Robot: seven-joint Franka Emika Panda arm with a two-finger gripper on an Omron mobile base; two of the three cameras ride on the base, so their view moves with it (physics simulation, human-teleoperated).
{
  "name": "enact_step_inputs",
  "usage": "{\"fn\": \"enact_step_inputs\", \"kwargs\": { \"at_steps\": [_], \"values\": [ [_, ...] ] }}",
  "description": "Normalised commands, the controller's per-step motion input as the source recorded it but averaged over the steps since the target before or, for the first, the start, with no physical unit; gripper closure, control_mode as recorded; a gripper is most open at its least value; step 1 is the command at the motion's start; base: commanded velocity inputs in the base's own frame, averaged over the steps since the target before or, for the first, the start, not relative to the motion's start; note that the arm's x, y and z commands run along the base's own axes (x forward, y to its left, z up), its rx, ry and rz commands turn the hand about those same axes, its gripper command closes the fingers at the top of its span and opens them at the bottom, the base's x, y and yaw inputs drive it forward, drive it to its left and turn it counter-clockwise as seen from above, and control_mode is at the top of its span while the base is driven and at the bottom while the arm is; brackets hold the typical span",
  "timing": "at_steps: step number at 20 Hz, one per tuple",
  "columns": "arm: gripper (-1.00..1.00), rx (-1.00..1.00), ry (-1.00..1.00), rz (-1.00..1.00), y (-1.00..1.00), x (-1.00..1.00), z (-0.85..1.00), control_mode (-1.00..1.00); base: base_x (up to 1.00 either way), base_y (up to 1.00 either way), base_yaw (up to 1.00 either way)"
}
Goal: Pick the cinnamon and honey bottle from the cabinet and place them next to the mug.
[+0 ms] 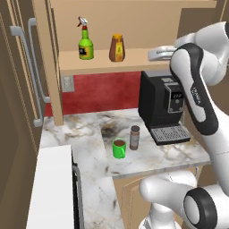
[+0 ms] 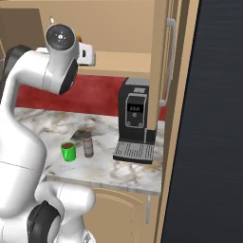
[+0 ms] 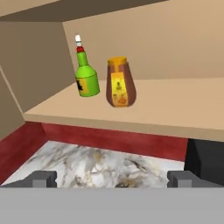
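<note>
Honey bottle (image 1: 117, 48) is standing upright on the plank shelf of the open tan cabinet (image 1: 53, 71), just beside a green spray bottle (image 1: 85, 43) with a red nozzle; the two are near each other but not touching. In the hand view the honey bottle (image 3: 120, 83) is sitting right of the spray bottle (image 3: 86, 75), a little nearer the shelf's front edge.

Gripper (image 3: 113, 178) is hanging in front of the shelf, at about its level, looking in at the bottles — jaws spread wide, nothing between them, and well apart from the honey bottle. Its two dark fingertips (image 3: 42, 178) are showing at the bottom of the hand view.

Down on the marble counter (image 1: 85, 129), the cinnamon shaker (image 1: 134, 137) is standing upright just beside the green mug (image 1: 119, 148), which is holding dark liquid. From the right base view the cinnamon (image 2: 88, 144) is sitting right of the mug (image 2: 68, 151), close, not clearly touching.

A black coffee machine (image 1: 161, 105) is occupying the counter further to the right — under the shelf's end. Red backsplash (image 1: 103, 91) is running behind the counter.
</note>
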Motion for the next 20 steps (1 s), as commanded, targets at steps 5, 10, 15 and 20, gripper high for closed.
{"fn": "enact_step_inputs", "kwargs": {
  "at_steps": [5, 10, 15, 20],
  "values": [
    [-1.0, -0.05, 0.11, -0.04, 0.07, 0.34, 0.09, -1.0, 0.0, 0.0, 0.0],
    [-1.0, -0.04, 0.03, 0.0, 0.28, 0.32, 0.09, -1.0, 0.0, 0.0, 0.0],
    [-1.0, -0.05, 0.0, 0.0, 0.39, 0.21, 0.05, -1.0, 0.0, 0.0, 0.0],
    [-1.0, -0.08, 0.0, 0.0, 0.06, 0.1, 0.0, -1.0, 0.0, 0.0, 0.0]
  ]
}}
